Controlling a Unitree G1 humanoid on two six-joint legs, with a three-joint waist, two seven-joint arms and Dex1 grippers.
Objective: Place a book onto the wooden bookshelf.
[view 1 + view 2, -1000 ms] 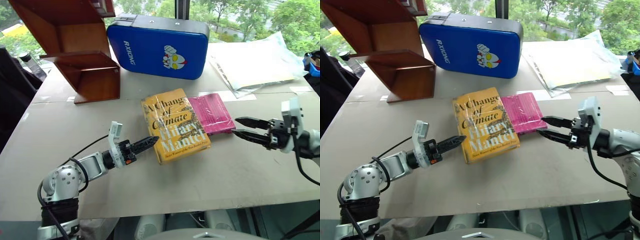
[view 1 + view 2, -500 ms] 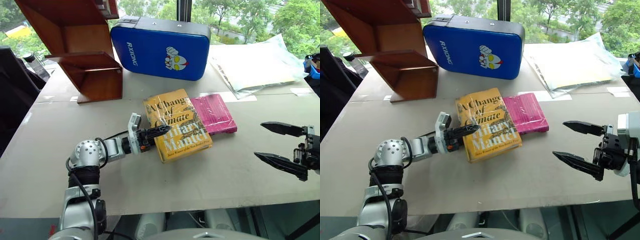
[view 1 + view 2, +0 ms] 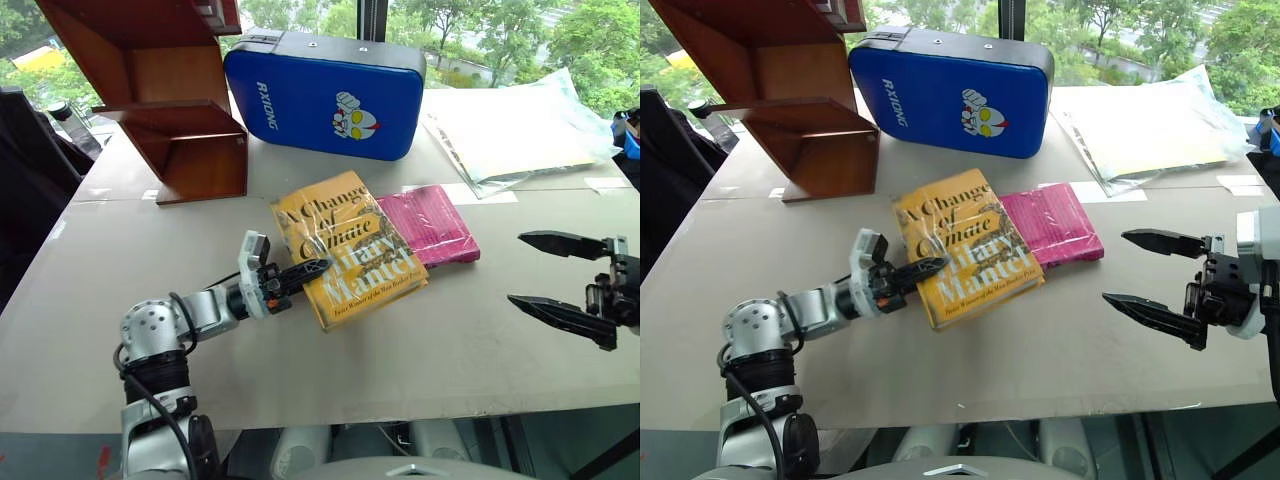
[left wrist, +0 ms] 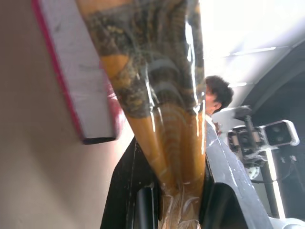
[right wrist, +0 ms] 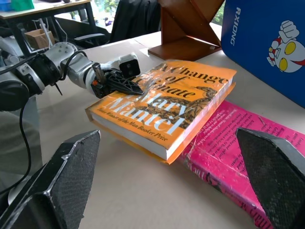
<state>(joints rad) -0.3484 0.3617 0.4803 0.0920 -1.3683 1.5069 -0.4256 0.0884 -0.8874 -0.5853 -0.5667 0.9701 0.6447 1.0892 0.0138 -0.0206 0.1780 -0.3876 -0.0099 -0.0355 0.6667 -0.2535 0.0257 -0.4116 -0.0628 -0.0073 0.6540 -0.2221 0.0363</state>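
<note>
The book (image 3: 350, 248), yellow-orange with cream lettering, lies at the table's middle, its right side resting on a pink book (image 3: 435, 222). My left gripper (image 3: 310, 270) is shut on the book's near left edge, which is raised a little off the table; in the left wrist view the glossy cover (image 4: 157, 95) is pinched between the fingers. My right gripper (image 3: 517, 269) hovers open and empty to the right of both books, apart from them. The wooden bookshelf (image 3: 170, 110) stands at the back left, its compartments open.
A blue padded case (image 3: 330, 95) stands upright behind the books, right of the shelf. A clear plastic bag with papers (image 3: 510, 130) lies at the back right. A person (image 4: 217, 93) is in the background of the left wrist view.
My left gripper has closed on the book's left edge and lifted it slightly, tilting the book. My right gripper has opened wide and drawn back from the pink book.
</note>
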